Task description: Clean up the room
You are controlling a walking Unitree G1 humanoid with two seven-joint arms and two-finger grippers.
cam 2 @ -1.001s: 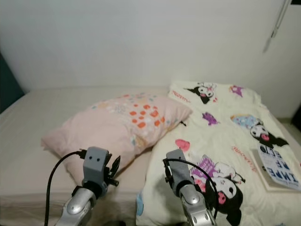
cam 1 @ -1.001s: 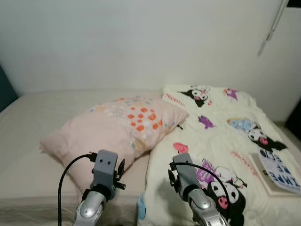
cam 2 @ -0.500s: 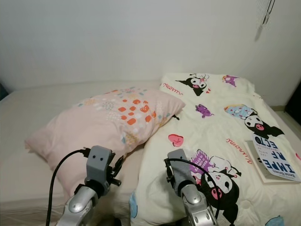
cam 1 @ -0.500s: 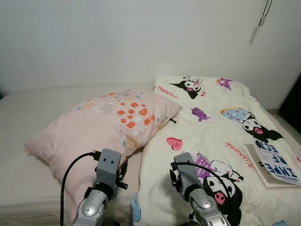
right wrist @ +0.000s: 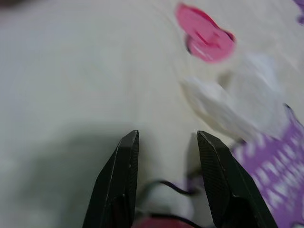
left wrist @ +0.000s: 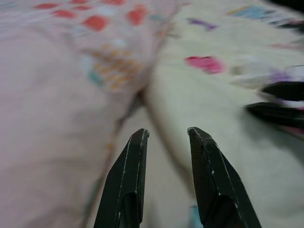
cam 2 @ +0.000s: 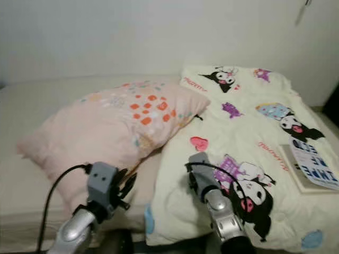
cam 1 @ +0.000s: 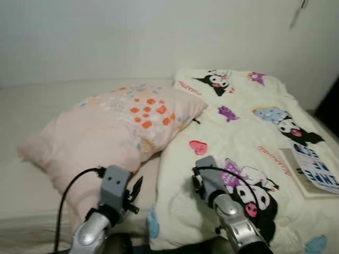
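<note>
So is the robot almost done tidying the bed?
Not nearly. Nothing looks done yet: the pillow lies crooked, the blanket is rumpled, and a book sits on it. Both grippers, left and right, are open and hold nothing, hovering at the bed's near edge. Everything is left.

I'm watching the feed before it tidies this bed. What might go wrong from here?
The book lies on the blanket near the bed's edge; pulling the blanket may slide it off. The open left gripper points at the seam between pillow and blanket, so it might catch both.
</note>
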